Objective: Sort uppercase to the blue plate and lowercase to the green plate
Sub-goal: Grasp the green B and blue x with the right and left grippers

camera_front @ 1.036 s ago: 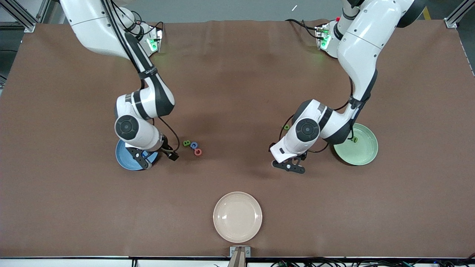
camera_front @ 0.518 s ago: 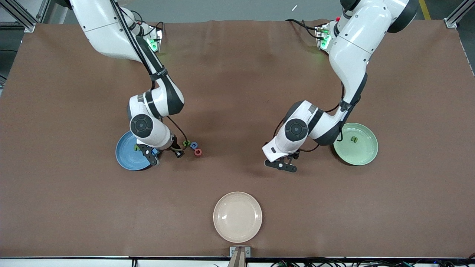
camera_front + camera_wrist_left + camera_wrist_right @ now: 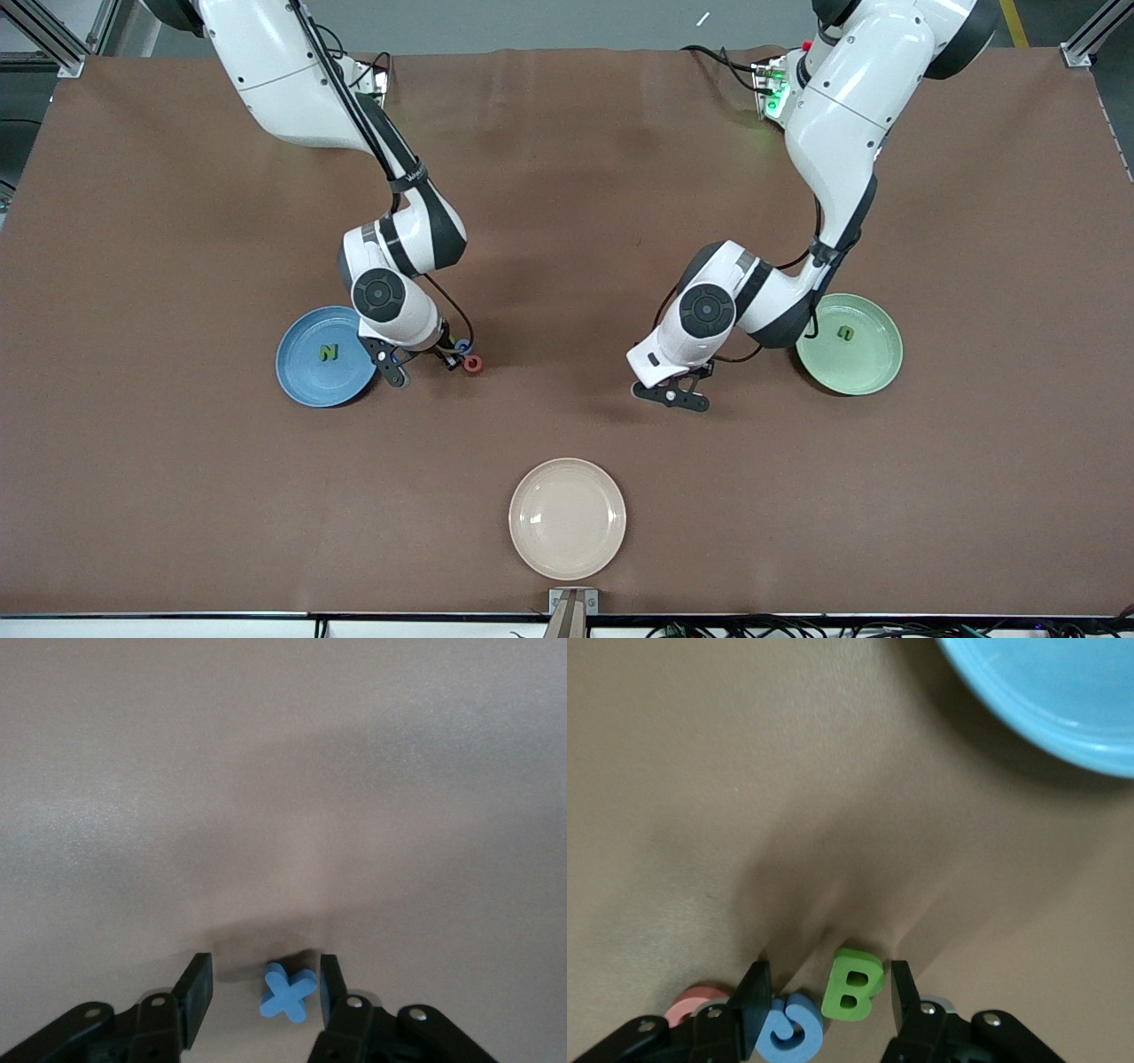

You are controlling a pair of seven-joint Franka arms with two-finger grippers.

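Green B [image 3: 850,996] is between right gripper's part-open fingers near blue plate [image 3: 301,379] but blue G [image 3: 794,1033] is wedged in and might tag along, left gripper [image 3: 266,979] half-open around blue x [image 3: 288,993] on the table [image 3: 567,221]

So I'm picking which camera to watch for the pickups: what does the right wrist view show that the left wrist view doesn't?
Only the right wrist view shows the green B between the right gripper fingers, the blue G and red ring letter beside it, and the blue plate rim.

Only the left wrist view shows the blue x lying between the left gripper fingers, nearer one of them.

Both show black fingers straddling at least one foam letter on the brown table.
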